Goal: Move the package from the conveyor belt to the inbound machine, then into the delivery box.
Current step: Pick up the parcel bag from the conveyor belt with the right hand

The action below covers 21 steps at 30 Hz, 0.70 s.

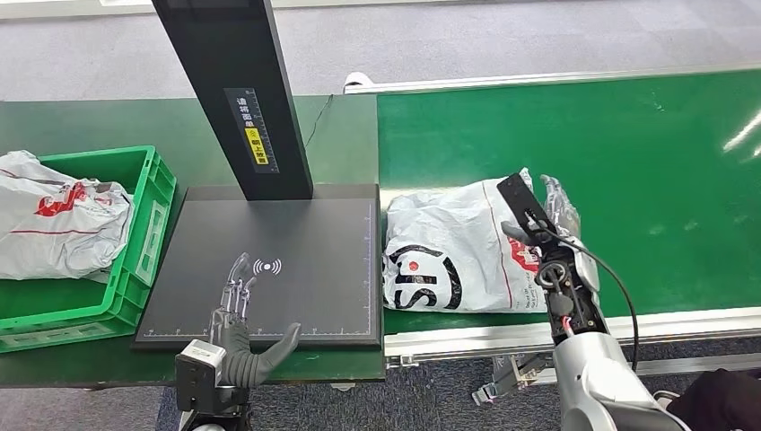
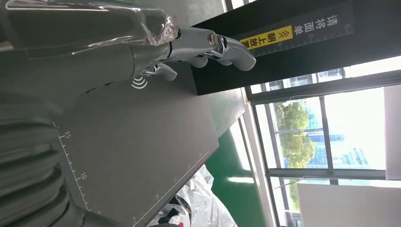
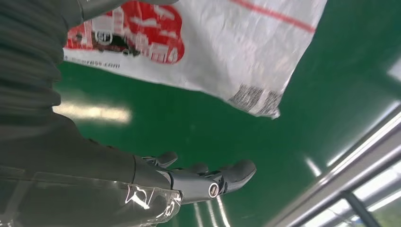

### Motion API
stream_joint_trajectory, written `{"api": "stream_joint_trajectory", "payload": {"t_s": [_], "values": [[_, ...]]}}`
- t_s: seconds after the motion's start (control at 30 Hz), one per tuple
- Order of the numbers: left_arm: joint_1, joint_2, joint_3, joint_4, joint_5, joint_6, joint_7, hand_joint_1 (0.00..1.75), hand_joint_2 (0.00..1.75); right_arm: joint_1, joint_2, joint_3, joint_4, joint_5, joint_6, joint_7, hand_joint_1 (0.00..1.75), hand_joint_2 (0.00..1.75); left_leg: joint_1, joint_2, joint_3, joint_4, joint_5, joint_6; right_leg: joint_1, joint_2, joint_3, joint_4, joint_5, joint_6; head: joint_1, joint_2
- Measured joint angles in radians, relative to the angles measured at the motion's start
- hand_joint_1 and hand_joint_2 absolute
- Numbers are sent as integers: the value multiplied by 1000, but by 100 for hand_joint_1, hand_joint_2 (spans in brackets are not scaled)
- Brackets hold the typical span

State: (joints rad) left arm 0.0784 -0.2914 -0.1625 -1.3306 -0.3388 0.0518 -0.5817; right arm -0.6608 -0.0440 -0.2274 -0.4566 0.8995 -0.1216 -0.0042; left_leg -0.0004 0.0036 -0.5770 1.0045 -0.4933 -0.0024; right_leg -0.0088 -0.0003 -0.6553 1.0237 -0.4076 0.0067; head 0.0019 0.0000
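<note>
White package (image 1: pixel 453 247) with red logo; scanner post (image 1: pixel 235 94) bears yellow label (image 1: pixel 257 145).

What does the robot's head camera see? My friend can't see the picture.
A white package lies on a green belt, with the robot's right hand at its edge. Left of it is a black scanner pad under the open left hand, then a green box.

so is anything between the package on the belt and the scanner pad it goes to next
Mostly clear: the package lies right beside the pad. The left hand hovers open over the pad's near edge, and the black post stands at its back.
</note>
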Motion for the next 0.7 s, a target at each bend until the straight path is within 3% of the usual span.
{"api": "stream_joint_trajectory", "payload": {"t_s": [0.2,0.47,0.7], "values": [[1,7,3,3,12,-9,-8,0,175,-80,-29,-46,81,32,42,122,0,175,0,0,0,0,0,0,0,0,0,0,0,0,0,0],[1,15,5,9,16,-11,-12,0,175,-112,-36,-71,129,40,102,128,0,175,0,-1,-1,0,0,0,0,0,0,0,0,0,0,0],[-6,16,5,25,17,-14,-19,0,175,-92,-5,-83,158,61,175,102,0,175,1,-1,-1,0,0,0,0,0,0,0,0,0,0,0]]}}
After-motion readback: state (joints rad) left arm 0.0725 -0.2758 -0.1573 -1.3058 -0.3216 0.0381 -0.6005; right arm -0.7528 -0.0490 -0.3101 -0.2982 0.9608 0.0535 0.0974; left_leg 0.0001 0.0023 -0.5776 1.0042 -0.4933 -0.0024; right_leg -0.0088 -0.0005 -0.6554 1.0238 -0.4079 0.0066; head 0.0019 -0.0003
